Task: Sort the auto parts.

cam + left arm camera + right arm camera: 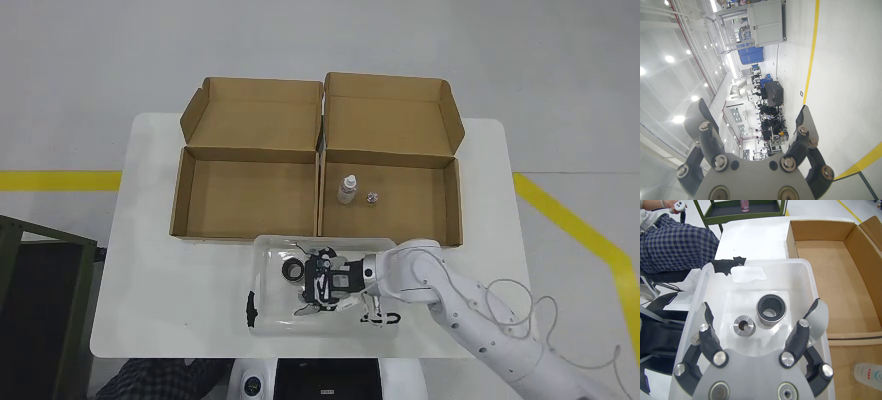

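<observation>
A clear plastic bin (258, 262) stands at the table's front edge. In it lie a black cylindrical bearing (771, 311) and a smaller silver metal bushing (744, 325), side by side on the bin's floor (730, 298). My right gripper (762, 306) hangs open just above them, one finger on each side of the pair, touching neither. From above, the right gripper (312, 285) is above the bin beside the bearing (293, 271). My left gripper (753, 106) is open with nothing in it and faces the room.
Two open cardboard boxes stand behind the bin: the left box (245, 198) is bare, the right box (400, 205) holds a small white bottle (346, 188) and a small metal part (372, 197). Black tape (727, 265) sticks to the bin's rim. A green cart (40, 300) stands left of the table.
</observation>
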